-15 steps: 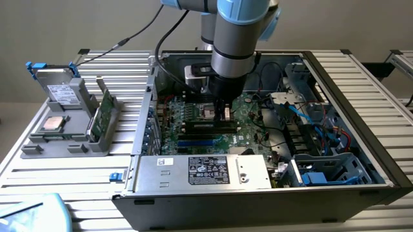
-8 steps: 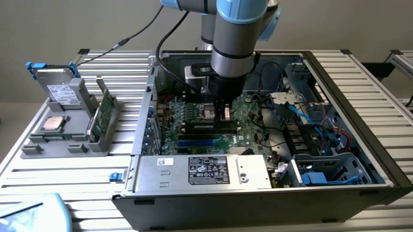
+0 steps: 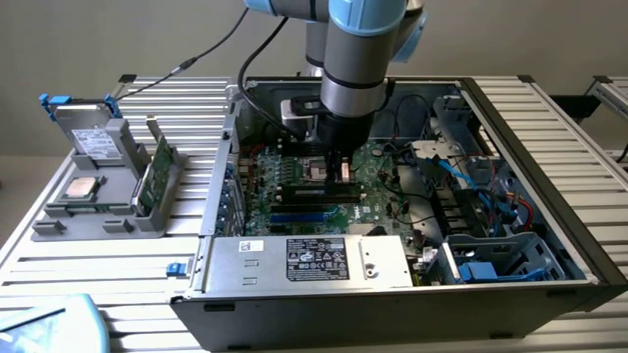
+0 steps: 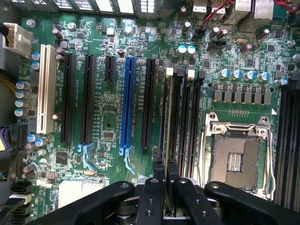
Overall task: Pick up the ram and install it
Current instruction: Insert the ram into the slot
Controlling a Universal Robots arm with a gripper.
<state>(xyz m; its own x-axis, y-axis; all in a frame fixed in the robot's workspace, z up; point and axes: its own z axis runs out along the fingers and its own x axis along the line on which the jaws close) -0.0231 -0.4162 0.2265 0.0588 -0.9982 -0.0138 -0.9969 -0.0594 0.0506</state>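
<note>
The big open computer case (image 3: 549, 184) sits on the slatted surface (image 3: 98, 268), and the arm (image 3: 358, 66) is plunged right into it. The end effector (image 3: 339, 175) is low over the black memory slots (image 4: 185, 117), centre frame. Clamped or not, I can't tell. Right at the fingertips, inside the case, the ram stands on edge at the memory slots. Its long axis runs left to right across the frame, right at the end effector.

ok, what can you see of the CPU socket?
The CPU socket lies flat on the green motherboard, right beside the black memory slots. It is a square bed of fine grey-tan contacts, bare, with no chip in it. A silver metal frame rims it, with what look like thin wire levers along two sides. Nothing touches the contacts.
</note>
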